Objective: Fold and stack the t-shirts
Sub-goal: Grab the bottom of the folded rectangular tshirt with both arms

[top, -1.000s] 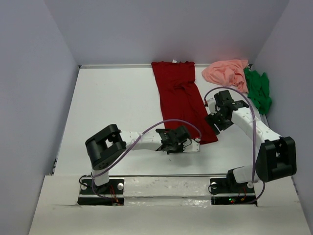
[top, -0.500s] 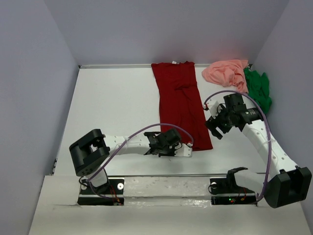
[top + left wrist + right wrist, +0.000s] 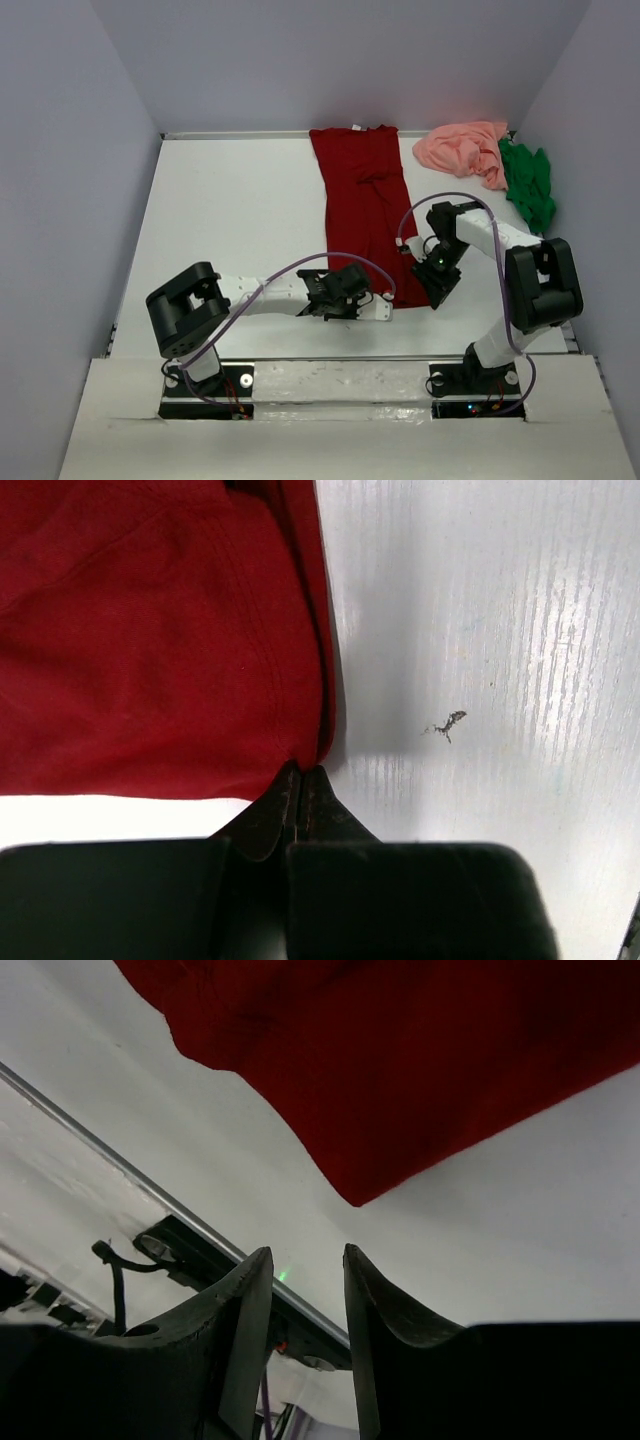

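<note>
Cloth first: from overhead you see the dark red t-shirt [image 3: 365, 205] lying flat and lengthwise on the table [image 3: 230, 220], with its collar at the far edge and its hem toward the arm bases. The salmon pink t-shirt [image 3: 465, 148] sits crumpled in the far right corner. The bright green t-shirt [image 3: 527, 185] is bunched against its right side, along the wall. Both are apart from the red one.

Overhead, you can place the left gripper [image 3: 390, 304] at the red shirt's near hem, but its fingers are too small to read. Its wrist camera settles this for you: the left gripper [image 3: 302, 772] has its fingertips pressed together, pinching the edge of the red cloth [image 3: 150, 650], with bare table and a small dark squiggle [image 3: 443, 725] to the right.

Overhead, the right gripper [image 3: 437, 285] sits just beside the hem's right corner. Its wrist view shows you the right gripper [image 3: 306, 1255] with fingers spread and nothing between them. The red corner [image 3: 400, 1080] lies beyond the tips, not touching them.
</note>
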You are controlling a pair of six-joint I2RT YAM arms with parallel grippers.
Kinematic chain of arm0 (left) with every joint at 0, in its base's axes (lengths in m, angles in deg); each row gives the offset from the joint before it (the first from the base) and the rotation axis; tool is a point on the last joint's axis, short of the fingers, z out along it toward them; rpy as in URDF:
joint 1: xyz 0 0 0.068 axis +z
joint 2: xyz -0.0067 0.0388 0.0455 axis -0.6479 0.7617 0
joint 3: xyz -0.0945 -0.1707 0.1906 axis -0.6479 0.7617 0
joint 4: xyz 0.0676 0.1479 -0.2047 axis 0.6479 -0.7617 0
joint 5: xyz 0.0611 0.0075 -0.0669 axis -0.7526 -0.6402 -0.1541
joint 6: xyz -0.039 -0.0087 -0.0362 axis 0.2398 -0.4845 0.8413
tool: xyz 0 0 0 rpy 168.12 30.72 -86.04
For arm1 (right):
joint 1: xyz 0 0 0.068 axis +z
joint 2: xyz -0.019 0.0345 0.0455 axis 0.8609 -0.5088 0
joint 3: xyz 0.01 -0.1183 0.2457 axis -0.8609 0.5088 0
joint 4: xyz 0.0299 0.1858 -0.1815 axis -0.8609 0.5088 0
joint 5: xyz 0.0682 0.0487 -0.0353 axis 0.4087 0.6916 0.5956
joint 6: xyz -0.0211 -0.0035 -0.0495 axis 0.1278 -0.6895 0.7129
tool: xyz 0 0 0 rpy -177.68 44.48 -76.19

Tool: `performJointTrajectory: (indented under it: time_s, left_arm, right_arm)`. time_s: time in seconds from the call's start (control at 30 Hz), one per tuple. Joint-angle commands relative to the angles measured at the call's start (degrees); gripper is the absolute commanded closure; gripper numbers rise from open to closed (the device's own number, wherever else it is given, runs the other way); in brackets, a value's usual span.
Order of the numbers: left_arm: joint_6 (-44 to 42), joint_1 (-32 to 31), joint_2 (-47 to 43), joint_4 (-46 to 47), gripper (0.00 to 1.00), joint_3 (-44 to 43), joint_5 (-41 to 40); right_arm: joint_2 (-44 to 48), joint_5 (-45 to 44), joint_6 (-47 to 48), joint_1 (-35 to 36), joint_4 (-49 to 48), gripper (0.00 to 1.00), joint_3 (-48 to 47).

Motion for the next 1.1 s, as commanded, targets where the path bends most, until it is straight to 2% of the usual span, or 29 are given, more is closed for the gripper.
performJointTrajectory:
  time_s: [0.0, 0.23, 0.77, 1.07]
  left_arm:
    - [-0.2, 0.4, 0.5, -0.2, 1.0, -2.5, -0.3]
    - [-0.3, 0.5, -0.7, 0.2, 1.0, -1.5, -0.5]
    - [-0.3, 1.1, -2.8, 1.0, 1.0, -1.0, -2.1]
    - [-0.7, 1.3, -4.5, 1.1, 1.0, 0.2, -2.0]
  right_arm:
    - [-1.0, 3.4, -3.5, -0.4, 3.3, 0.6, 0.1]
    - [-2.7, 3.1, -6.1, -0.4, -0.7, 0.57, 1.7]
    - [-6.9, -4.0, -12.1, -0.4, -6.5, 0.55, -3.5]
    - [-8.3, -2.0, -12.4, -0.4, -5.3, 0.55, -4.2]
